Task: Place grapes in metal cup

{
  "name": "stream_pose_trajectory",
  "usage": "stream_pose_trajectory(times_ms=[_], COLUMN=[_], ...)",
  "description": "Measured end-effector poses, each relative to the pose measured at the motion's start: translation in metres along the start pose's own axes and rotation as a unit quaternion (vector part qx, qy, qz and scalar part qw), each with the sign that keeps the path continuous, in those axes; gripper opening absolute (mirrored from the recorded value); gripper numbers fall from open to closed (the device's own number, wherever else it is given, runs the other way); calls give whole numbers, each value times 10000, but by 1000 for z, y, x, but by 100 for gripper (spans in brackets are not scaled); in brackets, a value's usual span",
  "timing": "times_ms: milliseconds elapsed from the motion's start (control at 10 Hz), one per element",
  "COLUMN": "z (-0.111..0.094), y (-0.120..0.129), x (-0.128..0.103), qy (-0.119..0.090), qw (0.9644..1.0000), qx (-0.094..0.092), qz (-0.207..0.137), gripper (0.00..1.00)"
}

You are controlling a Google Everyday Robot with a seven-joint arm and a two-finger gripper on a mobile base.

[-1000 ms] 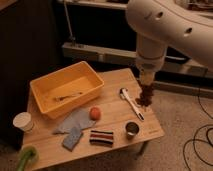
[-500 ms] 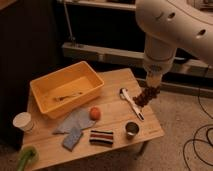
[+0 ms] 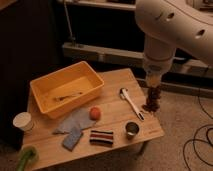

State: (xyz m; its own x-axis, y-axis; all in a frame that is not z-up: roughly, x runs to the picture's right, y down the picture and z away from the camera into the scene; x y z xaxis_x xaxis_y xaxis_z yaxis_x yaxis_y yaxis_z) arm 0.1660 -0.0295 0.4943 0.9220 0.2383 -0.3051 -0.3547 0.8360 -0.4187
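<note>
Camera view: the gripper (image 3: 153, 90), clamped on the dark reddish-purple bunch of grapes (image 3: 152, 100), hangs near the wooden table (image 3: 112, 85) edge, apart from the small shiny metal cup (image 3: 132, 129); releasing here risks the grapes missing the cup.

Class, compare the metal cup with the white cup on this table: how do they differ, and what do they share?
The metal cup is shiny silver-grey with a dark inside; the white cup is pale. The metal cup stands near the table's right front edge, apart from the shut gripper holding the grapes; the white cup stands at the far left edge. Both are small, round and upright.
</note>
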Motion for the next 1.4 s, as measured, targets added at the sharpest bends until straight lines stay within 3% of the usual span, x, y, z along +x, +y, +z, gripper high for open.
stream_pose_trajectory(times_ms=[400, 600, 800, 900, 1100, 1200, 1400], z=[5, 29, 73, 97, 127, 139, 148], y=[0, 3, 10, 15, 23, 32, 42], x=[-1, -4, -2, 0, 3, 5, 8], qy=[-3, -113, -214, -280, -465, -603, -726], qw=[10000, 9996, 9983, 9972, 9937, 9904, 9872], qx=[-45, -208, -411, -522, -770, -937, -1033], qz=[11, 141, 349, 460, 676, 813, 975], gripper=[2, 2, 2, 2, 2, 2, 2])
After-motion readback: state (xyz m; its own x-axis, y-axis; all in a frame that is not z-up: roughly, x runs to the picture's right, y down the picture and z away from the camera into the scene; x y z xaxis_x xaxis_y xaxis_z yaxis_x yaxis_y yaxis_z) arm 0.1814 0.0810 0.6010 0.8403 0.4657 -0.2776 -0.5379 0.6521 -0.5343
